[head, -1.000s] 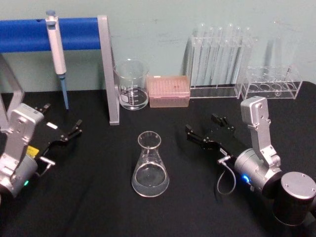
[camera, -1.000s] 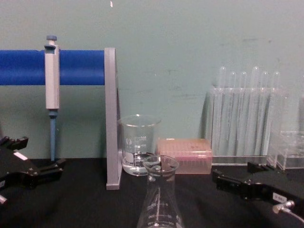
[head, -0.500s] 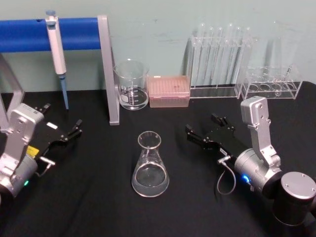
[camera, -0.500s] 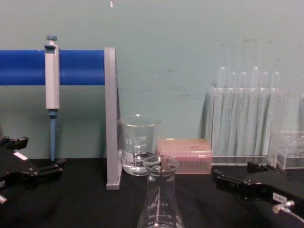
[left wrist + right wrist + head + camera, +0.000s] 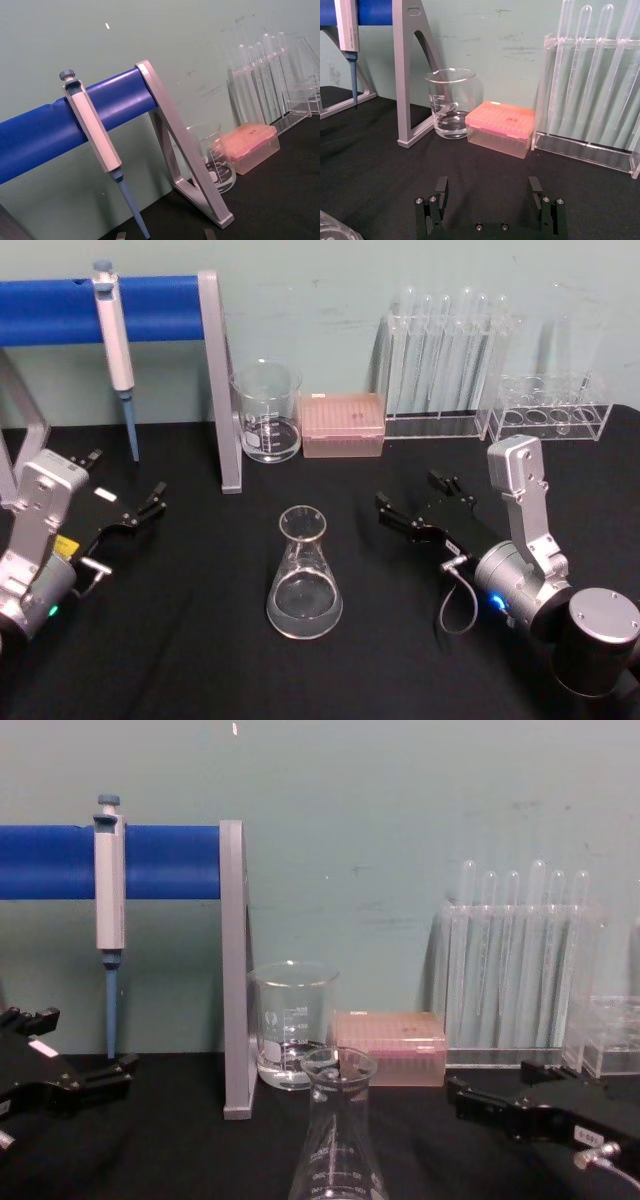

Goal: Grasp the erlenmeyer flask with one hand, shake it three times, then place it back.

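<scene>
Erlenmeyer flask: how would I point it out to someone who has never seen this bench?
Start at the blue bar on its grey stand across the back of the black table. Nearer the robot, alone mid-table, stands the erlenmeyer flask. Unlike the straight-walled beaker behind it, it flares from a narrow neck to a wide base.

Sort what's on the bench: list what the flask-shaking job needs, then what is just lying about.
Needed for the job:
clear glass conical erlenmeyer flask
black two-fingered right gripper, open beside it

Just lying about:
straight-walled glass beaker
pink tip box
clear test-tube rack
grey-and-blue pipette
left gripper, open, parked
</scene>
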